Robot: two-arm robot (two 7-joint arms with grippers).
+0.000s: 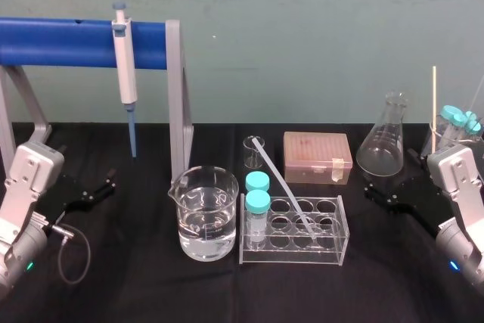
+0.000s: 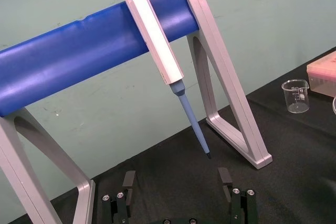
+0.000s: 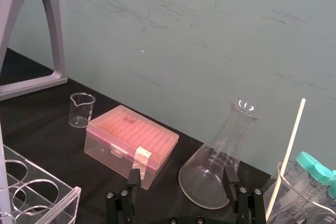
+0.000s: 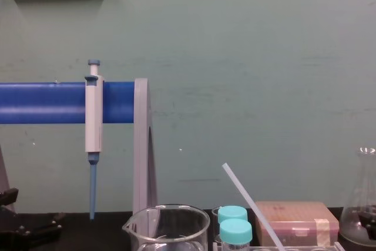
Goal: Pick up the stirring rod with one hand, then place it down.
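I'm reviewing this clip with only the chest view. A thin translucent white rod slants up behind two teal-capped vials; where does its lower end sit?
Observer: The translucent white stirring rod leans with its lower end down in a well of the clear plastic tube rack.
Operator: Is a gripper on it?
Observer: No. The black left gripper is off to the left of the glass beaker of water, fingers open, empty.
Operator: And the right?
Observer: The black right gripper is right of the rack, before the clear conical flask, also open.
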